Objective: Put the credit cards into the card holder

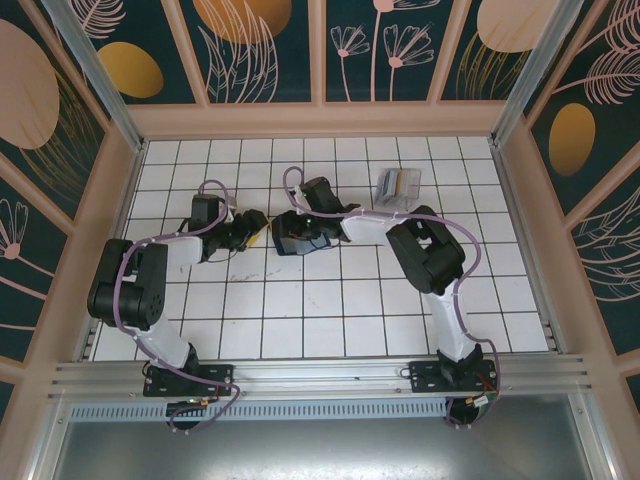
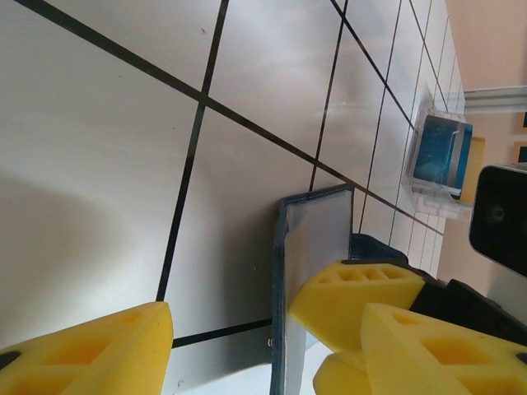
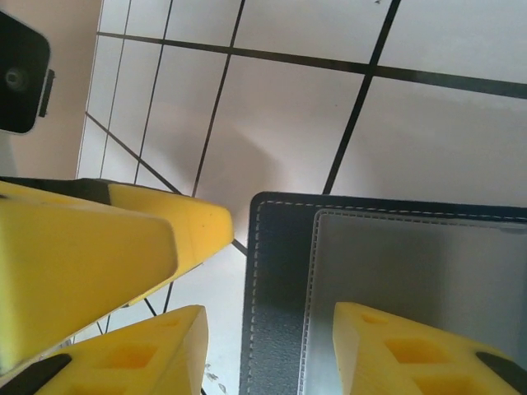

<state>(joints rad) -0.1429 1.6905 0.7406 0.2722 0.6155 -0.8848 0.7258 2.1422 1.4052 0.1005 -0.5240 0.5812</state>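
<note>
The navy card holder [image 1: 306, 243] lies opened at mid-table. In the left wrist view one flap of the card holder [image 2: 283, 296] stands edge-on, its grey inside facing right. My left gripper [image 1: 254, 233] [image 2: 263, 354] is open, its yellow fingers wide on either side of that flap. My right gripper [image 1: 286, 230] [image 3: 272, 362] is open too, straddling the side edge of the card holder [image 3: 276, 313], with one finger [image 3: 420, 354] over the grey inner panel. The two grippers are close together. The credit cards [image 1: 398, 183] stand in a clear tray.
The clear plastic tray [image 1: 384, 190] [image 2: 424, 197] sits at the back right of the tiled floor. The right wrist's black camera body [image 2: 498, 218] hangs near the left gripper. Wooden walls ring the workspace, with open tiles in front.
</note>
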